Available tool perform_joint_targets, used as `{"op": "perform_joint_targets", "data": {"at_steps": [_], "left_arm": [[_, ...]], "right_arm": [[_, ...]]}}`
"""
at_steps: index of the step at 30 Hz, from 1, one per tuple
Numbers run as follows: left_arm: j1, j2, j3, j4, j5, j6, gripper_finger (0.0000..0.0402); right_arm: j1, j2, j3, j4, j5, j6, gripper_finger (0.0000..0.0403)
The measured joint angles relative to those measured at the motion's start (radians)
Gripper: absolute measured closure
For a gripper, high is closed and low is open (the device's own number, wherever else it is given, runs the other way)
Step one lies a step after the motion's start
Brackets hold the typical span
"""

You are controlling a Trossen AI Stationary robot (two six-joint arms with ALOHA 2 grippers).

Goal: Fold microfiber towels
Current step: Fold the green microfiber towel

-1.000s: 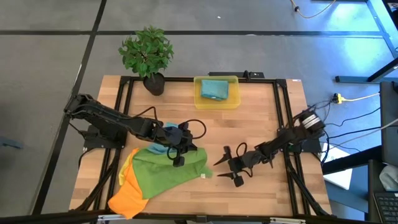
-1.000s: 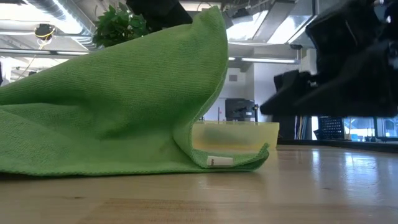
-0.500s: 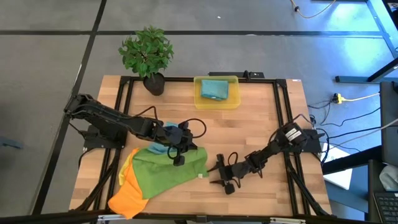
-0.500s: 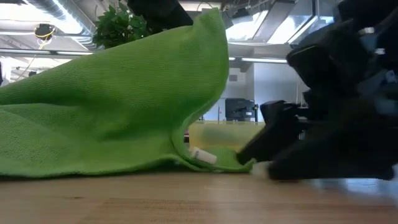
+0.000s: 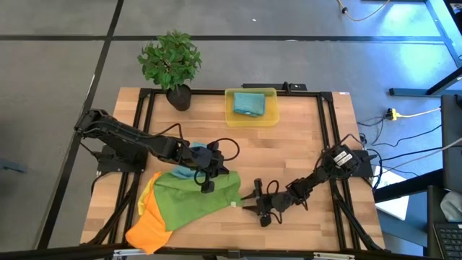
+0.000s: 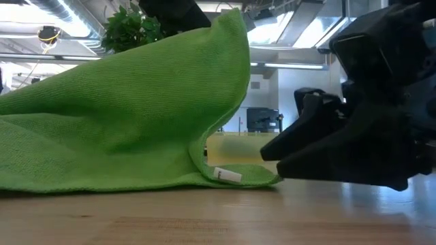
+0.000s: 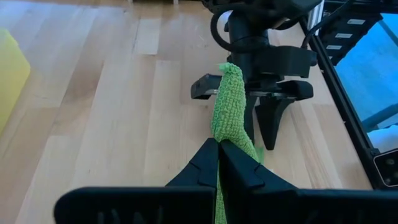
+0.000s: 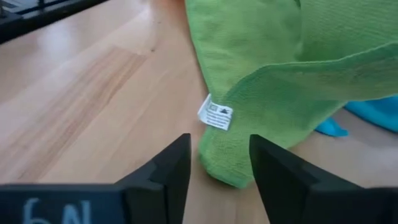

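The left claw (image 5: 205,180) is pinched tight on a fold of the green towel (image 5: 195,198) and holds that part up off the bench (image 5: 303,144), so the cloth rises to a peak under it and slopes down to the wood on both sides. In the left wrist view the two dark fingers (image 7: 202,168) meet on a thin ridge of green cloth (image 7: 231,106). The right claw (image 5: 254,206) sits low on the bench, just beside the near corner of the green towel, the corner with the small white tag (image 8: 215,113). In the right wrist view its fingers (image 8: 171,165) stand apart, with the tagged corner lying between and just past the tips; I cannot tell if they touch the cloth. In the low view the dark right claw (image 6: 300,153) comes in from the side with its tips right at the green corner (image 6: 242,177). The green towel lies on top of a pile at the left front part of the bench, with an orange towel (image 5: 148,231) sticking out under it at the front, a thin strip of yellow towel (image 5: 148,189) at its left edge, and a bit of blue towel (image 5: 186,173) showing behind it. Another blue towel (image 5: 249,105) lies folded in the yellow bin (image 5: 273,115) at the back of the bench, next to a potted plant (image 5: 171,61)
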Motion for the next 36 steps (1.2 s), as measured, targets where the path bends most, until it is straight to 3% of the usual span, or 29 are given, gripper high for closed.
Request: {"op": "perform_joint_targets", "data": {"at_steps": [9, 25, 28, 33, 36], "left_arm": [[0.000, 0.000, 0.000, 0.000, 0.000, 0.000, 0.0401], [0.003, 0.000, 0.000, 0.001, 0.000, 0.001, 0.0401], [0.003, 0.000, 0.000, 0.001, 0.000, 0.001, 0.0401], [0.009, 0.000, 0.000, 0.001, 0.000, 0.002, 0.0401], [0.018, 0.000, 0.000, 0.001, 0.000, 0.001, 0.0401]], "right_arm": [[-0.008, -0.001, 0.001, -0.031, -0.150, -0.012, 0.0265], [-0.009, -0.002, 0.001, -0.090, -0.055, 0.020, 0.0268], [-0.010, -0.002, 0.002, -0.104, -0.056, 0.023, 0.0294], [-0.011, -0.004, 0.002, -0.109, -0.077, 0.023, 0.0389], [-0.012, -0.016, 0.002, -0.122, -0.077, 0.012, 0.0393]]}}
